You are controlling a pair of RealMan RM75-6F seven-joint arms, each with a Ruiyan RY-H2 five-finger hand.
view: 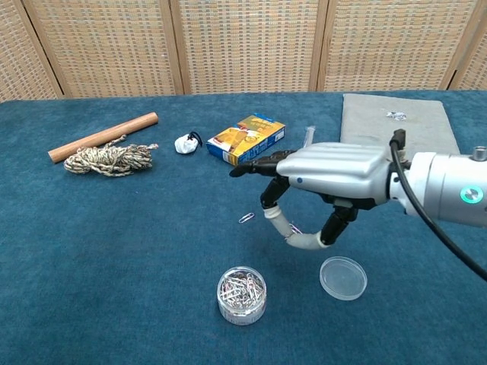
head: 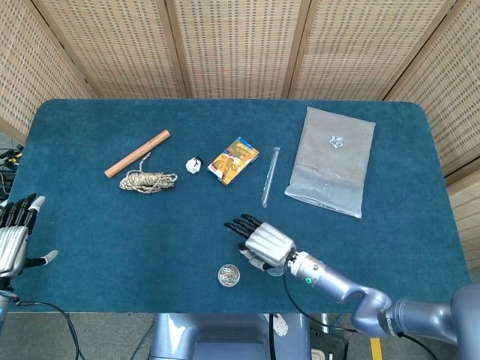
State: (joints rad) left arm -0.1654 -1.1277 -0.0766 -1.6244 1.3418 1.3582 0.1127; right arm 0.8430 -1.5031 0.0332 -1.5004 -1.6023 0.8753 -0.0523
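The right robot hand (view: 329, 179) hovers palm down over the near middle of the blue surface (head: 97, 225), thumb and index fingertips together and holding nothing. The left robot hand (head: 15, 234) waits at the near left edge, spread and also empty.

Nearest the right robot hand lie two loose paper clips: one (view: 246, 217) shows just left of the thumb, the other (view: 294, 229) is mostly hidden under the fingers. They look light, thin, stiff and slippery, lying flat on the cloth, so a fingertip pinch across the wire loop would probably suit them best; a broad grab would likely slide off.

Nearer still stand a small round jar of clips (view: 242, 293), open on top, and to its right a clear lid (view: 343, 277) lying flat just beside the hand.

Farther back, from left to right, lie a wooden stick (head: 137, 154), a bundle of rope (head: 148, 180) touching it, a small white object (head: 193, 165), a colourful box (head: 233, 160), a clear tube (head: 270, 176) and a grey plastic bag (head: 334, 157) at the far right.
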